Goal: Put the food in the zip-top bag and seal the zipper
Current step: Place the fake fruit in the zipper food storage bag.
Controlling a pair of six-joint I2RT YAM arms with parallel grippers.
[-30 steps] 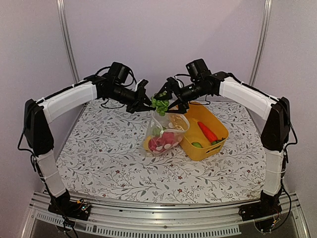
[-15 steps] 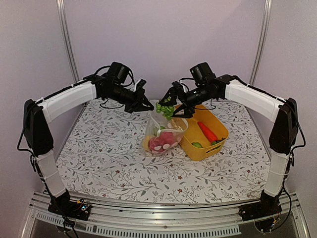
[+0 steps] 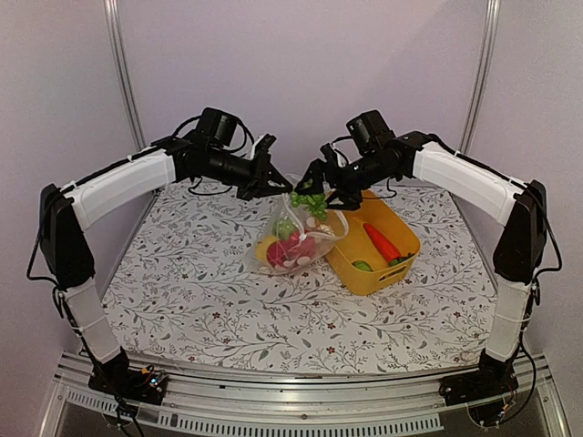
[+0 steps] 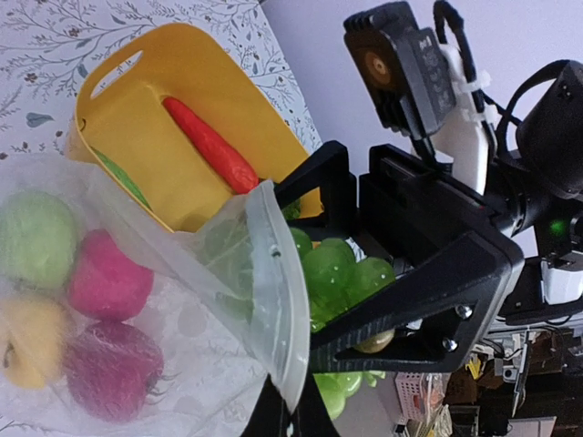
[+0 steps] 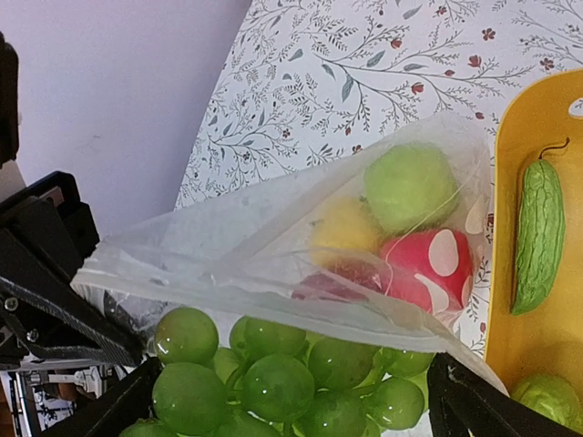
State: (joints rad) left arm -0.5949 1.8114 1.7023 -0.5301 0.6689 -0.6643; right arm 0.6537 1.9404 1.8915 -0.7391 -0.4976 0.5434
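The clear dotted zip-top bag (image 3: 296,238) hangs open by the yellow tub, holding red, yellow and green toy food. My left gripper (image 3: 275,188) is shut on its mouth edge, seen in the left wrist view (image 4: 287,414). The zipper strip (image 4: 278,309) runs along that raised edge. My right gripper (image 3: 319,193) is open around a bunch of green grapes (image 3: 311,202), held just above and beside the bag's mouth. The grapes (image 5: 187,337) fill the right gripper (image 5: 291,396), with the bag (image 5: 364,246) right under them. An orange-red carrot (image 3: 381,242) lies in the tub.
The yellow tub (image 3: 401,228) stands right of the bag and touches it; it also holds a green cucumber-like piece (image 5: 539,232) and another green piece (image 5: 547,396). The two grippers are very close together over the bag. The floral cloth (image 3: 182,273) covers the table.
My left gripper has raised the bag's mouth edge and the bag has shifted a little left. My right gripper has carried the grapes slightly right and down, close to the mouth.
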